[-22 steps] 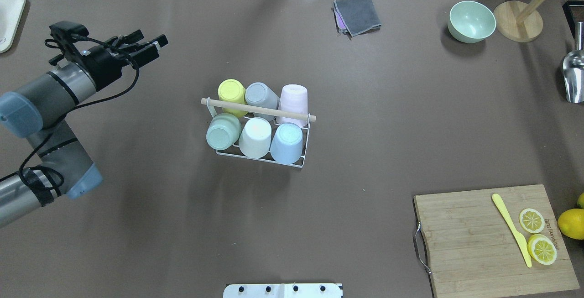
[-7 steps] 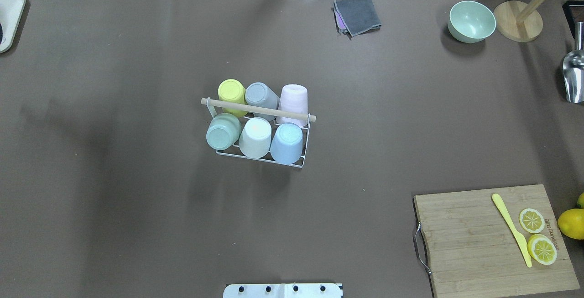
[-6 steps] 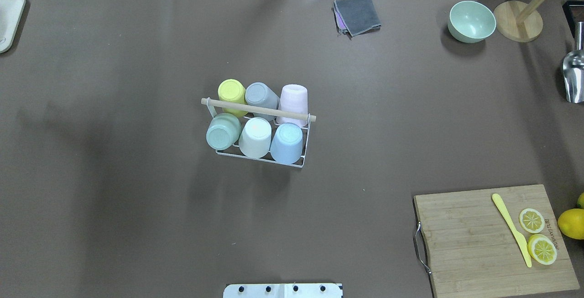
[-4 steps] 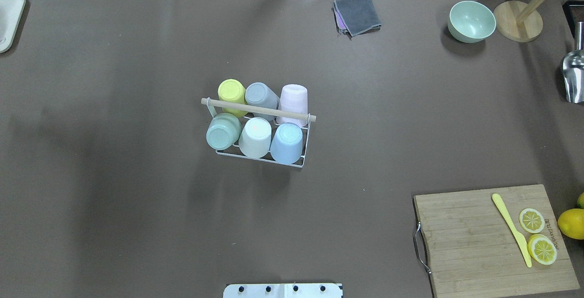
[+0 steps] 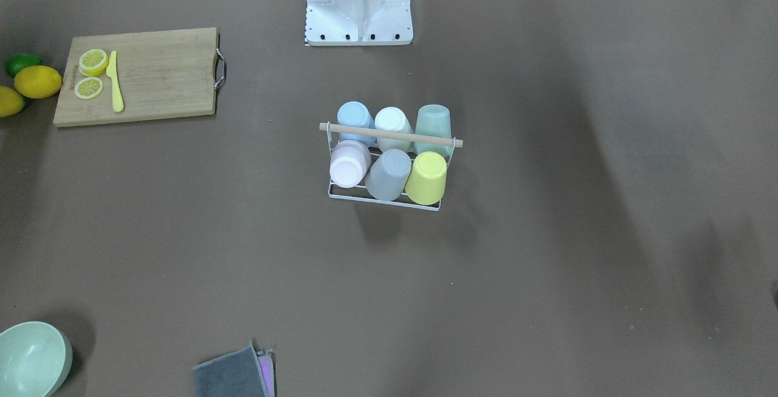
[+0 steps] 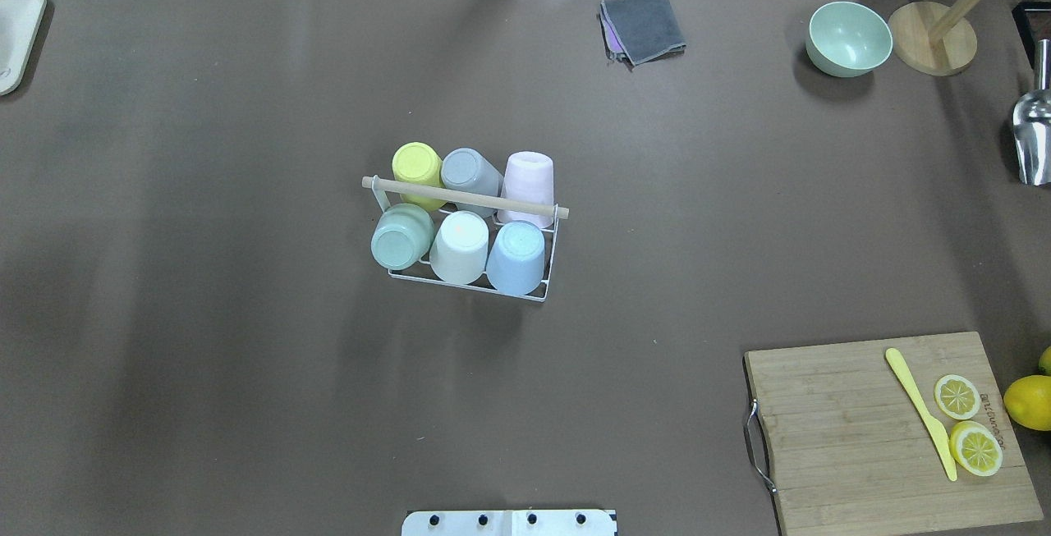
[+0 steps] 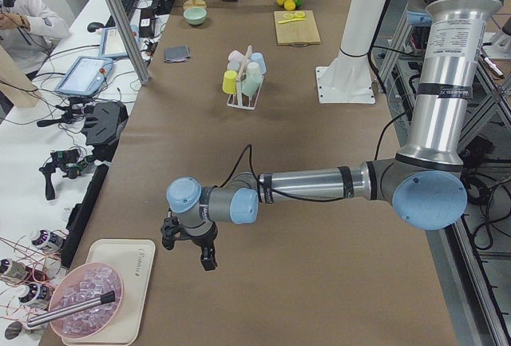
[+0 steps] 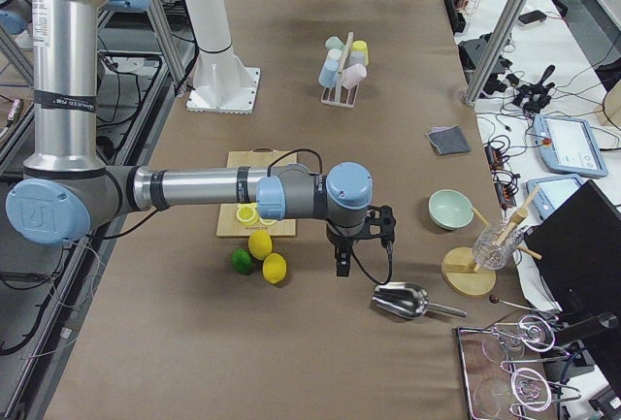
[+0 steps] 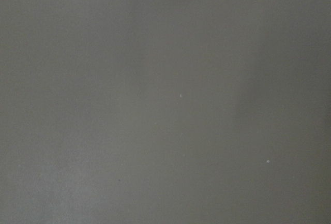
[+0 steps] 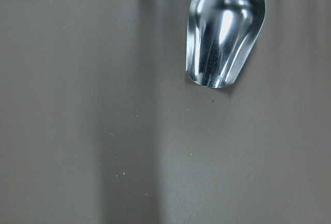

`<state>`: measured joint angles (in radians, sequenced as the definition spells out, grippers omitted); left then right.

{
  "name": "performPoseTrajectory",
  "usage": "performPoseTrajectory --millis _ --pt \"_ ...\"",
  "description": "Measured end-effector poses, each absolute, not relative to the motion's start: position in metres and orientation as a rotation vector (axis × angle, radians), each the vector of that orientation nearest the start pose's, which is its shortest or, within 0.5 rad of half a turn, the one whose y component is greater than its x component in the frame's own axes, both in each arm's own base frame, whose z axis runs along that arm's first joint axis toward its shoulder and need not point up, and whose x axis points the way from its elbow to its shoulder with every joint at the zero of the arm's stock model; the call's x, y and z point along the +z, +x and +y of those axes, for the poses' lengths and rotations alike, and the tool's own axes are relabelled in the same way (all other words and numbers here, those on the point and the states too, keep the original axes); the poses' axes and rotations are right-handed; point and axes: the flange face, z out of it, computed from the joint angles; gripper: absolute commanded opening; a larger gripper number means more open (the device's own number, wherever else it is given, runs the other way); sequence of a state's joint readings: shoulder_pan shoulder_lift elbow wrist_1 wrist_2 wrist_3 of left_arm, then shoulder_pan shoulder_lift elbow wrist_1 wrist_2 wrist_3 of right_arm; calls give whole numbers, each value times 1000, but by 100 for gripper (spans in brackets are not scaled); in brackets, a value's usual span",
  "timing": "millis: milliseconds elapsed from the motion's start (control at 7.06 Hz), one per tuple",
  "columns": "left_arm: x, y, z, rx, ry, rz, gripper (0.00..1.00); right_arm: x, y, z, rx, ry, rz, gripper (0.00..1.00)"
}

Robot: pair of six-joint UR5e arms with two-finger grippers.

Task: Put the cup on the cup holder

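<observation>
The cup holder, a white wire rack with a wooden rod handle, stands mid-table and also shows in the front view. Several cups sit upside down on its pegs: yellow, grey, pink, green, white, blue. No cup lies loose on the table. My left gripper hangs low near the table's left end, far from the rack. My right gripper hangs near the right end, beside a metal scoop. Both show only in the side views, and both are wide open.
A cutting board with lemon slices and a yellow knife lies at the near right, with lemons beside it. A green bowl, a wooden stand, a grey cloth and the metal scoop are at the far right. A tray is at the far left.
My left arm, in the overhead view's left part 3.1 s ago, has left that view, and its shadow has slid off to the left. The rack and cups have not moved.
</observation>
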<state>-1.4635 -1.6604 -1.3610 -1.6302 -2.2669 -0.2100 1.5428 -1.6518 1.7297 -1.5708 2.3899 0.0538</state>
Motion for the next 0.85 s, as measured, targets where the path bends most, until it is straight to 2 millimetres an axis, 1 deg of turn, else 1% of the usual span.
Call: performPoseTrajectory --millis 142,283,425,566,708,850 --pt "702 -14 -519 -116 -178 680 98 616 47 -463 -9 38 -821 100" --pt "690 -15 -505 -108 -165 687 98 617 46 -463 -9 36 -821 100" --pt "684 -16 -483 -95 -142 708 98 618 46 -463 -8 34 -821 100" --pt "679 -15 -466 -85 -121 750 98 618 46 -463 -8 33 -820 100" --pt "673 -14 -459 -80 -108 785 98 619 46 -463 -7 32 -817 100" --pt "665 -14 -457 -78 -96 810 98 619 46 -463 -7 32 -815 100"
